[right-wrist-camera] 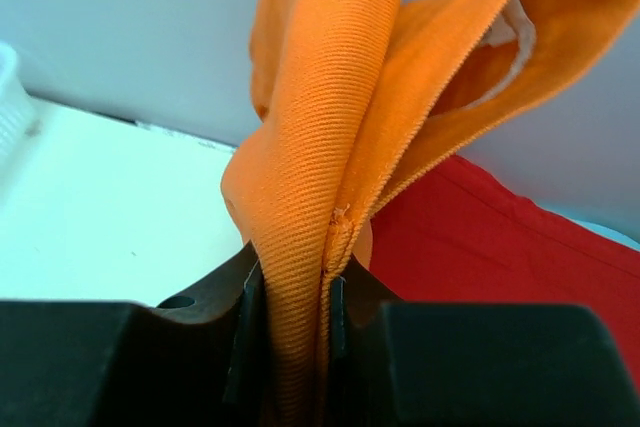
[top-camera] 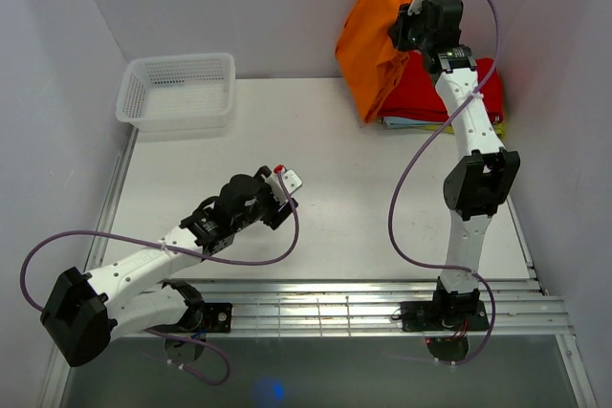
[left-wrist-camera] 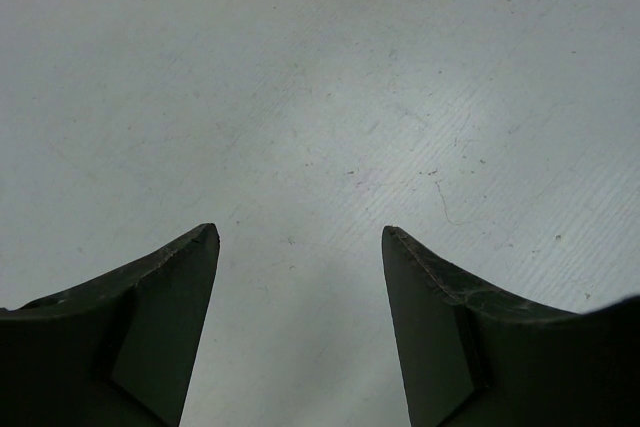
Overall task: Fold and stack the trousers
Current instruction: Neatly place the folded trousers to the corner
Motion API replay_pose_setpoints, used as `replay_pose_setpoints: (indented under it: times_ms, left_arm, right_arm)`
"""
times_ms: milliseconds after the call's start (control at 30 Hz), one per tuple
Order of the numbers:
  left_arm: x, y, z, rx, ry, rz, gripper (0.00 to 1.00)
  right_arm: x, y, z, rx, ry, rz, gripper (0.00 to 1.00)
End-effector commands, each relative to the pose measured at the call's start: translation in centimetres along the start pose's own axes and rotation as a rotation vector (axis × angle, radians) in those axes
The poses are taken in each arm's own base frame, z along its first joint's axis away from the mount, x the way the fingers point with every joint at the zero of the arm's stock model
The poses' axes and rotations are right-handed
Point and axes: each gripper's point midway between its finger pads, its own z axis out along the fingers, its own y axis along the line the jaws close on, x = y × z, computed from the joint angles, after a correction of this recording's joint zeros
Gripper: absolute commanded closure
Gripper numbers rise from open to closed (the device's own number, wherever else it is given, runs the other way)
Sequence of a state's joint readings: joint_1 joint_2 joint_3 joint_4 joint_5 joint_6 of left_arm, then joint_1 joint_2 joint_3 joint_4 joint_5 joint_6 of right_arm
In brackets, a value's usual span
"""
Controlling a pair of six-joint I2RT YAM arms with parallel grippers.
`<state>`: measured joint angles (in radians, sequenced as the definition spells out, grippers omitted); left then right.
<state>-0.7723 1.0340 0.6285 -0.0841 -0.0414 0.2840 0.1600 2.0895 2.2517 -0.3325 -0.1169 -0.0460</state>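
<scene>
The right gripper (right-wrist-camera: 295,292) pinches a bunched fold of the orange trousers (top-camera: 371,45), held up above the red folded cloth (top-camera: 478,93) at the far right corner of the table (top-camera: 335,188). That thin pinch could slip and spill the fold; the left gripper (left-wrist-camera: 300,247), wide apart and empty, hovers well away.

Lab (white-walled robot table (top-camera: 335,160))

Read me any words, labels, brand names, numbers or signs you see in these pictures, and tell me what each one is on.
No text can be read in any view: the orange trousers, red cloth, white basket, table, left arm and right arm show no legible writing.
</scene>
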Motion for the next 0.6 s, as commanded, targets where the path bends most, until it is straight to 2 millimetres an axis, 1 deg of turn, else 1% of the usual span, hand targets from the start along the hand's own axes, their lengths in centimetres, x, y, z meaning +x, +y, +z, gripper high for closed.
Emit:
replay_pose_setpoints:
  times_ms: [0, 67, 167, 200, 233, 267, 300, 333, 367, 400, 433, 467, 500, 567]
  left_arm:
    - [-0.4, -0.2, -0.1, 0.012, -0.007, -0.014, 0.23]
    - [-0.1, -0.2, 0.0, 0.012, 0.001, -0.014, 0.23]
    - [-0.1, -0.4, 0.0, 0.020, 0.005, -0.013, 0.23]
    - [-0.1, -0.3, 0.0, 0.019, 0.007, -0.015, 0.23]
    - [-0.1, -0.4, 0.0, 0.019, 0.009, -0.016, 0.23]
    - [0.0, -0.4, 0.0, 0.021, 0.010, -0.018, 0.23]
    - [0.0, -0.5, 0.1, 0.024, 0.009, -0.018, 0.23]
    - [0.1, -0.6, 0.1, 0.028, 0.012, -0.021, 0.23]
    - [0.2, -0.6, 0.1, 0.030, 0.014, -0.021, 0.23]
    - [0.4, -0.7, 0.2, 0.033, 0.019, -0.022, 0.23]
    - [0.4, -0.8, 0.3, 0.035, 0.022, -0.022, 0.23]
    - [0.4, -0.8, 0.3, 0.036, 0.023, -0.020, 0.23]
    - [0.3, -0.7, 0.3, 0.037, 0.021, -0.021, 0.23]
    - [0.3, -0.8, 0.4, 0.042, 0.029, -0.020, 0.23]
  right_arm:
    - [-19.6, 0.7, -9.2, -0.032, -0.578, 0.016, 0.92]
    - [-20.4, 0.6, -9.7, -0.035, -0.599, 0.035, 0.92]
    - [-20.4, 0.3, -10.1, -0.027, -0.599, 0.017, 0.92]
    - [-19.7, -0.1, -9.7, -0.020, -0.580, 0.016, 0.92]
    - [-19.5, -0.6, -9.7, -0.008, -0.571, 0.010, 0.92]
    - [-19.3, -1.8, -10.0, 0.016, -0.566, 0.007, 0.92]
    - [-18.5, -2.6, -9.7, 0.030, -0.547, 0.012, 0.92]
    - [-18.2, -3.4, -9.7, 0.046, -0.541, 0.011, 0.92]
    - [-18.0, -4.8, -10.0, 0.066, -0.538, 0.006, 0.92]
    - [-17.0, -5.6, -9.6, 0.076, -0.516, 0.002, 0.92]
    - [-16.5, -5.9, -9.4, 0.075, -0.508, -0.006, 0.92]
    - [-15.6, -7.5, -9.3, 0.086, -0.488, -0.024, 0.92]
    - [-14.8, -8.2, -9.0, 0.097, -0.469, -0.067, 0.92]
    - [-11.6, -9.8, -7.7, 0.083, -0.396, -0.118, 0.92]
